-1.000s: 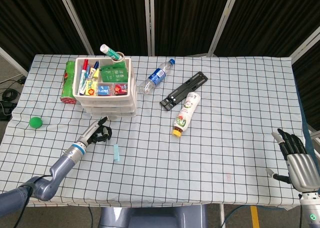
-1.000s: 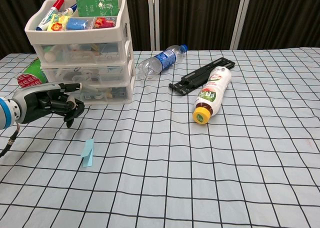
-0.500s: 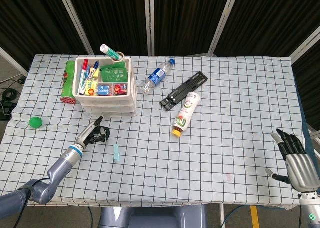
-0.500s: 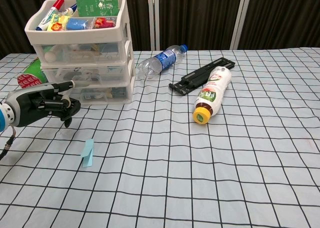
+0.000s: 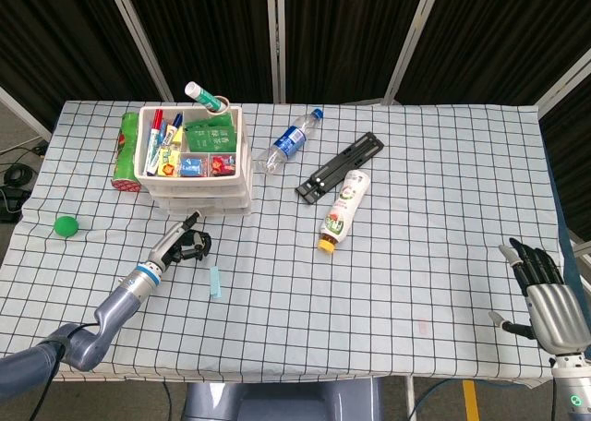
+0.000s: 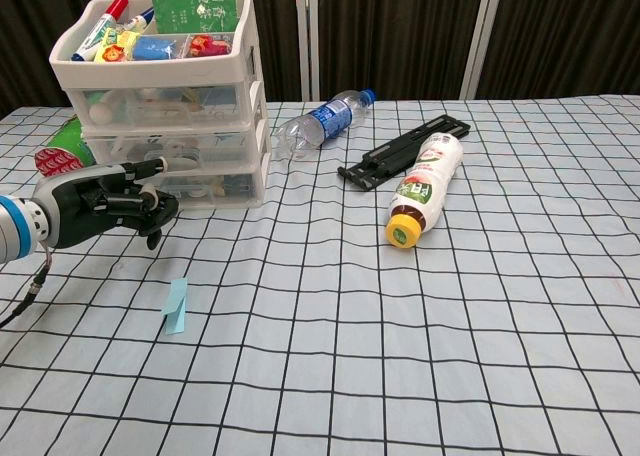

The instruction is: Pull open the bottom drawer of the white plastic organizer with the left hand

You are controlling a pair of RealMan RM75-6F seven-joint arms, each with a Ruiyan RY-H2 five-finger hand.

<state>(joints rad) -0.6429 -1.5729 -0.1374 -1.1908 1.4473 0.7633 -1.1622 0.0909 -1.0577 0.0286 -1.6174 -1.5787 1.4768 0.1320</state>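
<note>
The white plastic organizer [image 5: 196, 176] [image 6: 165, 101] stands at the back left with three drawers, pens and packets in its top tray. Its bottom drawer [image 6: 210, 184] looks flush with the frame. My left hand [image 5: 184, 244] [image 6: 100, 207] hovers just in front of that drawer, fingers curled in and one fingertip reaching toward the drawer's front; whether it touches is unclear. It holds nothing. My right hand [image 5: 545, 296] hovers above the table's near right corner with fingers spread, far from the organizer and out of the chest view.
A small blue paper slip [image 5: 215, 281] [image 6: 176, 305] lies in front of my left hand. A green ball [image 5: 65, 225] and a green can [image 5: 125, 150] lie left of the organizer. A water bottle [image 5: 287, 142], a black bracket [image 5: 339, 167] and a white bottle [image 5: 343, 209] lie mid-table.
My left hand drew slightly back and left, then moved right and forward again toward the bottom drawer. The drawer has not moved. My right hand stayed put.
</note>
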